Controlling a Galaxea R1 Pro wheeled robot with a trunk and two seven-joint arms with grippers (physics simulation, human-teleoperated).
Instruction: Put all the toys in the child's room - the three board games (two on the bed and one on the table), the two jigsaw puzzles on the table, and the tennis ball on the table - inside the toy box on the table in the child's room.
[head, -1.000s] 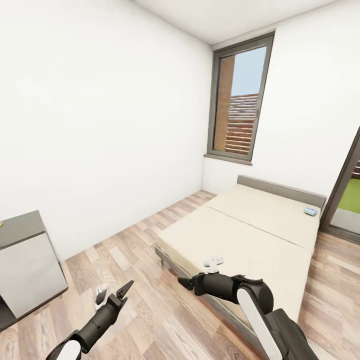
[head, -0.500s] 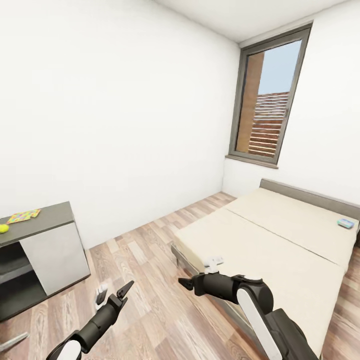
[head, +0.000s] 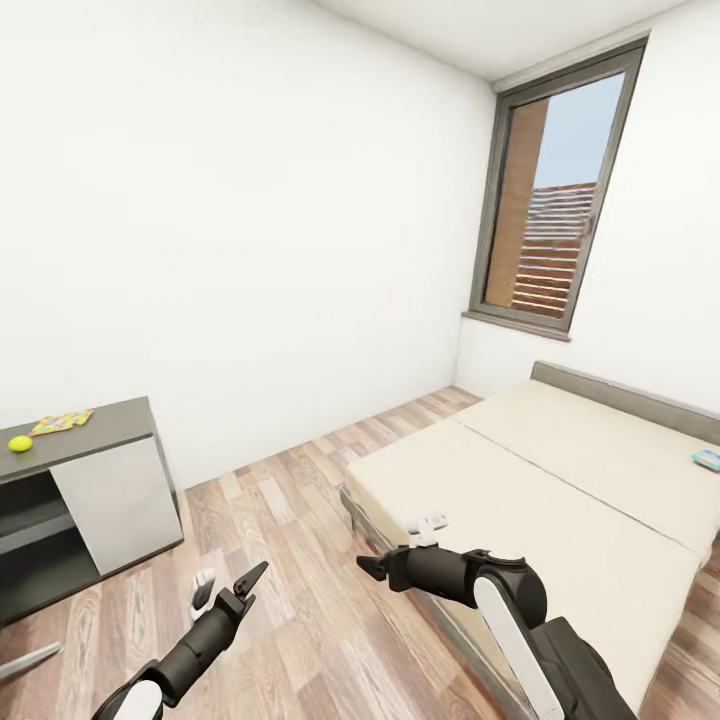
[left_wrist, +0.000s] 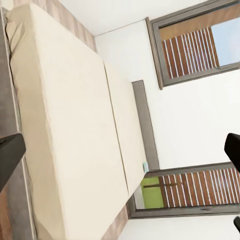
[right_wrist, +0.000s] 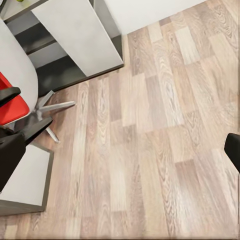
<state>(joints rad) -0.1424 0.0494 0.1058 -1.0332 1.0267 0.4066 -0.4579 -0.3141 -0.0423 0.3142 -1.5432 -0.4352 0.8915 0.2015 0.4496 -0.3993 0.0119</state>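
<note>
The table's dark grey wing (head: 95, 425) stands at the far left with the tennis ball (head: 20, 443) and one jigsaw puzzle (head: 62, 421) on top. The bed (head: 560, 480) lies at the right, and a board game (head: 708, 459) rests near its headboard; the left wrist view also looks across the bed (left_wrist: 65, 125) to that board game (left_wrist: 145, 166). My left gripper (head: 225, 590) hangs open over the floor. My right gripper (head: 398, 545) is open near the bed's foot corner. Both are empty in their wrist views (left_wrist: 120, 150) (right_wrist: 120, 150). The toy box is out of view.
Wood-plank floor (head: 290, 500) stretches between table and bed. A tall dark-framed window (head: 555, 200) is behind the bed. In the right wrist view a red-seated swivel chair (right_wrist: 12, 100) with a star base stands by the table's white panel (right_wrist: 75, 30).
The camera has turned left: the table with ball and puzzle has come further into view and the bed has slid right. Both arms keep the same pose.
</note>
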